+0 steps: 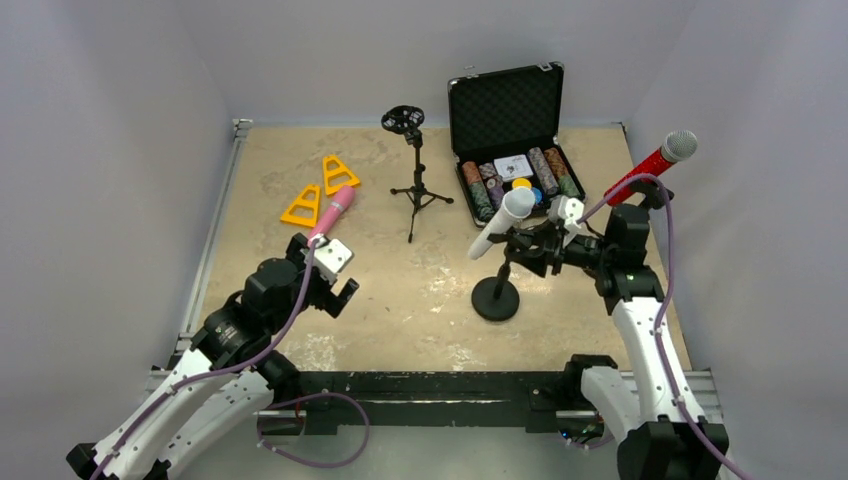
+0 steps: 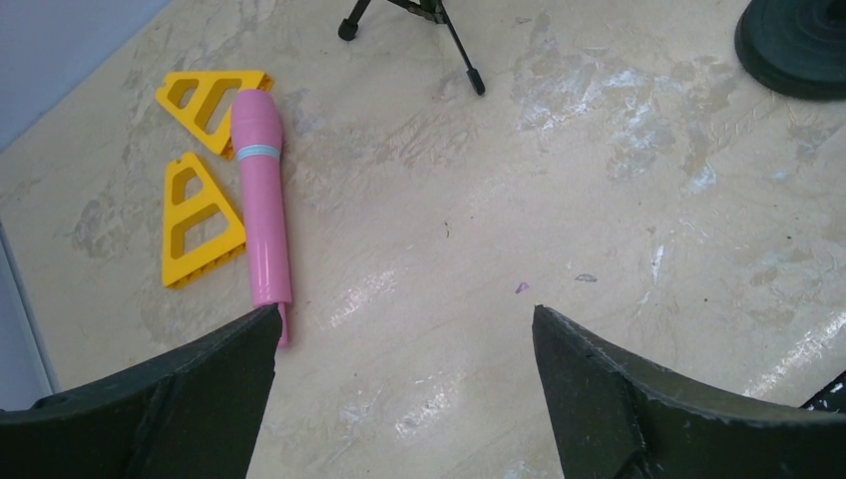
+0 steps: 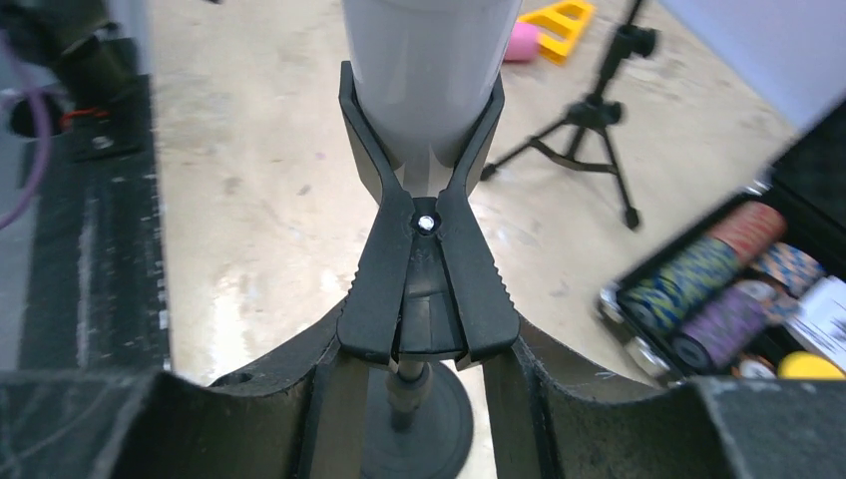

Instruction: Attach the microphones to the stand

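The right hand (image 3: 424,344) pinches the handles of the black clip (image 3: 427,269) atop the stand (image 1: 495,298), and that clip grips the white microphone (image 1: 503,222), which slants up to the right. The left hand (image 2: 404,394) is spread wide above the worktop (image 2: 559,200). The pink microphone (image 2: 261,205) lies flat beside 2 yellow triangles (image 2: 200,215), its tail near one finger. The red microphone (image 1: 650,163) sits raised behind the right arm; its support is hidden.

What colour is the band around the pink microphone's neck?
Pale turquoise; the band on the pink microphone shows best in the left wrist view.
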Action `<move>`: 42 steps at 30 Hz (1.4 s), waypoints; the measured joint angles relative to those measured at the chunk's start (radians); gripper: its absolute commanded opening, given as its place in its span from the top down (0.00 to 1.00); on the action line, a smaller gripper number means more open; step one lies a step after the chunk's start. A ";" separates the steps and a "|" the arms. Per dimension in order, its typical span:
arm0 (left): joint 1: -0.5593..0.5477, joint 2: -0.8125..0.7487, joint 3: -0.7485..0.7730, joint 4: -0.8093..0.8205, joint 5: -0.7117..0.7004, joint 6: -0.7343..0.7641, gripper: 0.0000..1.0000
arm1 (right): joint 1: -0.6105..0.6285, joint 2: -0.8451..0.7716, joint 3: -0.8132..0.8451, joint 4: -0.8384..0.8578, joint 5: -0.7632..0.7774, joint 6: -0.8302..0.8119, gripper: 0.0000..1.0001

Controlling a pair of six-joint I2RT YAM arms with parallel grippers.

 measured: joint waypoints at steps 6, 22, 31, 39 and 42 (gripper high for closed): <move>0.000 -0.010 0.000 0.000 0.008 0.000 0.01 | -0.069 0.053 0.026 0.080 0.129 0.058 0.97; 0.000 -0.019 0.000 0.000 0.008 0.000 0.01 | -0.076 0.299 0.119 0.384 0.346 0.230 0.83; 0.000 -0.019 0.000 0.000 0.008 0.000 0.01 | -0.076 0.213 0.072 0.371 0.366 0.246 0.49; 0.000 -0.020 0.000 0.000 0.008 0.000 0.01 | -0.083 0.140 0.049 0.368 0.383 0.241 0.28; 0.000 -0.024 0.000 0.000 0.008 0.000 0.01 | -0.092 0.120 0.039 0.336 0.390 0.235 0.19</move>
